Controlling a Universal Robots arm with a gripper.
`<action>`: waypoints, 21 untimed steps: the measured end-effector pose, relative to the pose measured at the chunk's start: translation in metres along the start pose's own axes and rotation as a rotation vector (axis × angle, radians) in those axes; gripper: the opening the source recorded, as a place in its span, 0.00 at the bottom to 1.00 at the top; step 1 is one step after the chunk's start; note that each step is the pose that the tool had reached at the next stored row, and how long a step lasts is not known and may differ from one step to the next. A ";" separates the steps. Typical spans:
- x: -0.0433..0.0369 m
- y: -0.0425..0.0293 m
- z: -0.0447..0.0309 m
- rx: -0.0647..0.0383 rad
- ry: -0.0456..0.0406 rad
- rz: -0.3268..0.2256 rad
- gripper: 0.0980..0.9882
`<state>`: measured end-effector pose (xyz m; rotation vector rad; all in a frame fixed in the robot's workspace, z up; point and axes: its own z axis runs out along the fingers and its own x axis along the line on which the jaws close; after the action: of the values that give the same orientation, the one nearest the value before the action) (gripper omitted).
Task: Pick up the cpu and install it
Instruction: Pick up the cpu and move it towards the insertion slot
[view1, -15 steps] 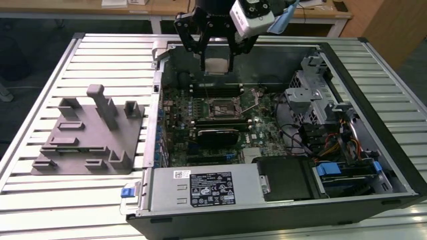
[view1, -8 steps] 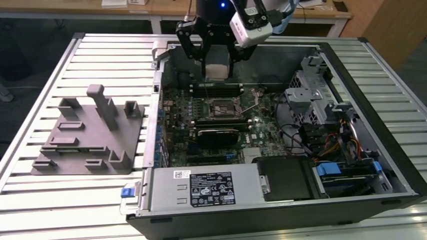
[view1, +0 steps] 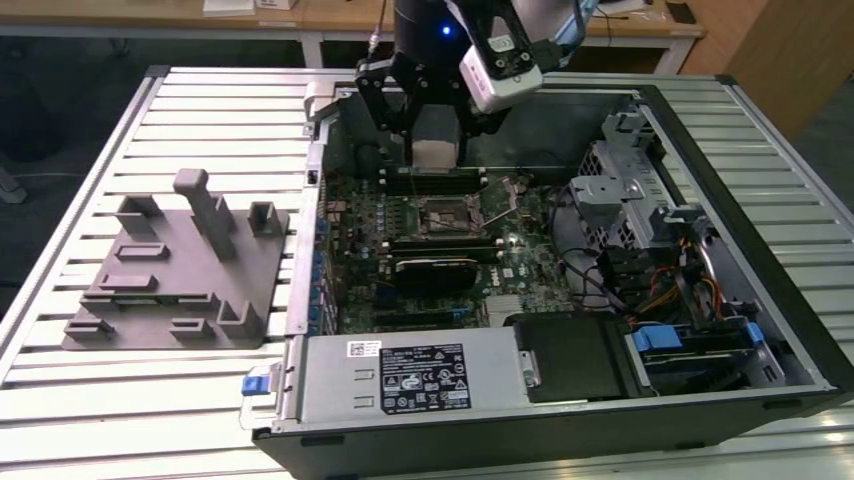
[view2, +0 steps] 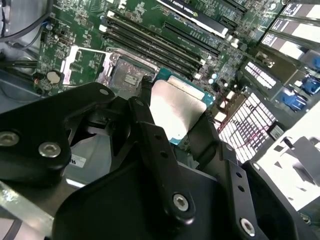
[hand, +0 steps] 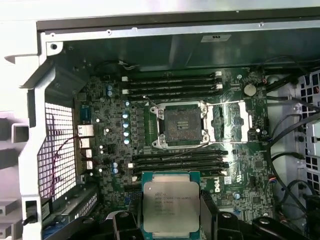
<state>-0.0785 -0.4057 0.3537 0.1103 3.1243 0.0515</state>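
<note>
Exterior and both wrist views, one moment. A slatted metal desk (view1: 134, 400) carried an open computer case (view1: 801, 330) lying on its side and, towards the exterior view's left, a grey stepped block (view1: 187, 270) with upright posts, just beside the case wall. The arm (view1: 441, 30) hung from above over the far part of the case, its wrist directed straight down at the green motherboard (view1: 521, 260). A pale camera housing (view1: 505, 60) was mounted on the side towards the exterior view's right.

The pincer (view1: 434, 150) pointed down into the case interior, clear of the board. Its black fingers (view2: 145, 115) were narrowed onto two opposite edges of the cpu (view2: 177, 110). The chip was thus clamped flat between them, silvery top facing the wrist cameras.

In the first wrist view the pincer (hand: 171, 220) held the cpu (hand: 171, 202) over a bank of memory slots (hand: 177, 160), beside the socket (hand: 179, 125) and apart from it. The socket's dark square bed lay exposed within its metal frame. In the exterior view the cpu (view1: 434, 155) was raised above the board, near the socket (view1: 447, 215) on its far side, touching neither.
</note>
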 end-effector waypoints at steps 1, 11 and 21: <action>-0.0001 -0.0001 0.0018 0.001 0.0001 0.000 0.50; -0.0026 -0.0005 0.0188 0.010 0.0019 0.000 0.50; -0.0053 -0.0008 0.0357 0.018 0.0057 0.000 0.50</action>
<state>-0.0727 -0.4057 0.3181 0.1105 3.1309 0.0244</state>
